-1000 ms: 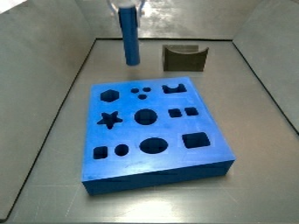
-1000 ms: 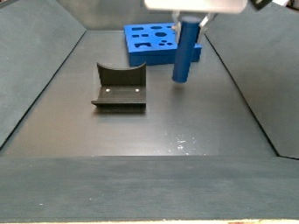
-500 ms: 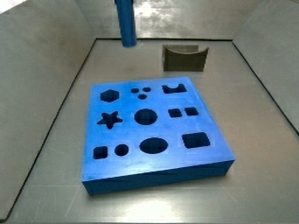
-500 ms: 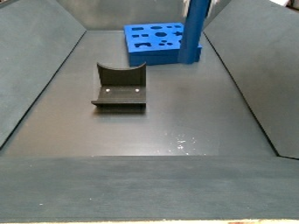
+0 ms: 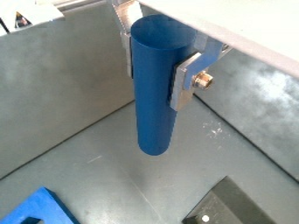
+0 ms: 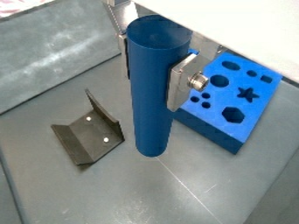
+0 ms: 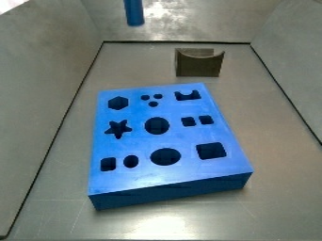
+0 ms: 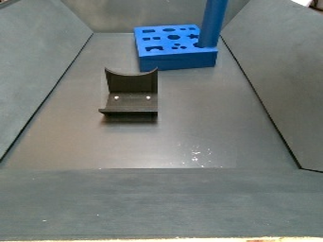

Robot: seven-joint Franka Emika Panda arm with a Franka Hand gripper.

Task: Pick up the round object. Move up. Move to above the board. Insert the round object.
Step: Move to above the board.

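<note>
My gripper (image 5: pixel 156 63) is shut on the round object (image 5: pixel 156 92), a tall slim blue cylinder that hangs upright between the silver fingers in both wrist views (image 6: pixel 153 87). It is high above the floor. In both side views only the peg's lower end shows at the frame's upper edge (image 7: pixel 132 11) (image 8: pixel 214 24), and the gripper itself is out of frame there. The board (image 7: pixel 164 141), a thick bright-blue slab with dark cutout holes, lies flat on the floor, and it also shows in a side view (image 8: pixel 173 45) and in a wrist view (image 6: pixel 233 101). The peg is away from the board, off to its side.
A dark olive notched block stands on the floor apart from the board (image 7: pixel 198 62) (image 8: pixel 128 95) (image 6: pixel 86 136). Grey sloping walls enclose the floor on all sides (image 7: pixel 51 56).
The gripper has risen straight up with the peg, so that it has left the side views and only the peg's lower end remains visible. The board and block have not moved.
</note>
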